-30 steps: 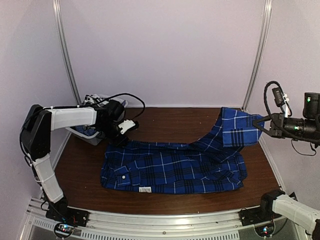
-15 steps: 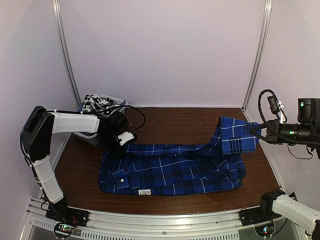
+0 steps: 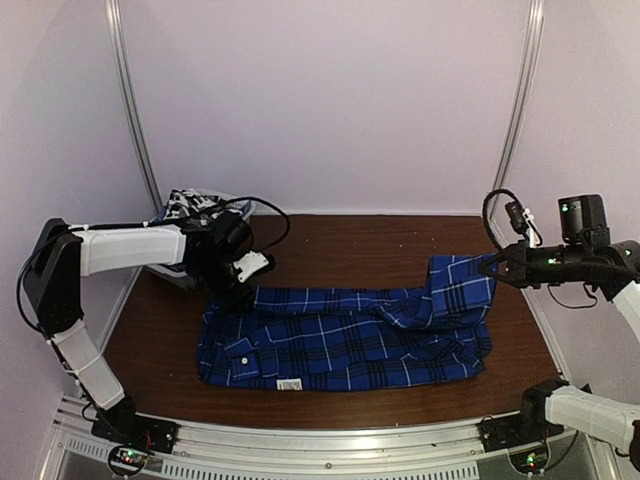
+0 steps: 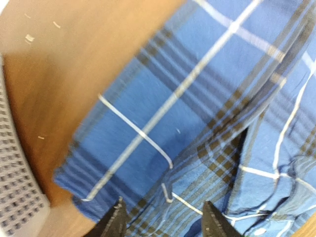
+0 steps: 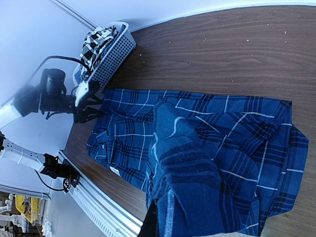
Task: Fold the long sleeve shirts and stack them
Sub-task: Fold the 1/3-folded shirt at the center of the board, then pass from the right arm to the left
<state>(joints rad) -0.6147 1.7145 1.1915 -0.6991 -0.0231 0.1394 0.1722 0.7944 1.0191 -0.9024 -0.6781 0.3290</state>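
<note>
Right gripper (image 3: 497, 268): pinched shut on raised corner of blue shirt (image 3: 340, 340). Left gripper (image 4: 165, 219): jaws apart, empty, over far-left edge. Risk: unheld cloth drags, fold skews.

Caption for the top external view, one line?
Right claw holds one end of the blue plaid shirt raised off the table; left claw open at its far-left corner.
</note>
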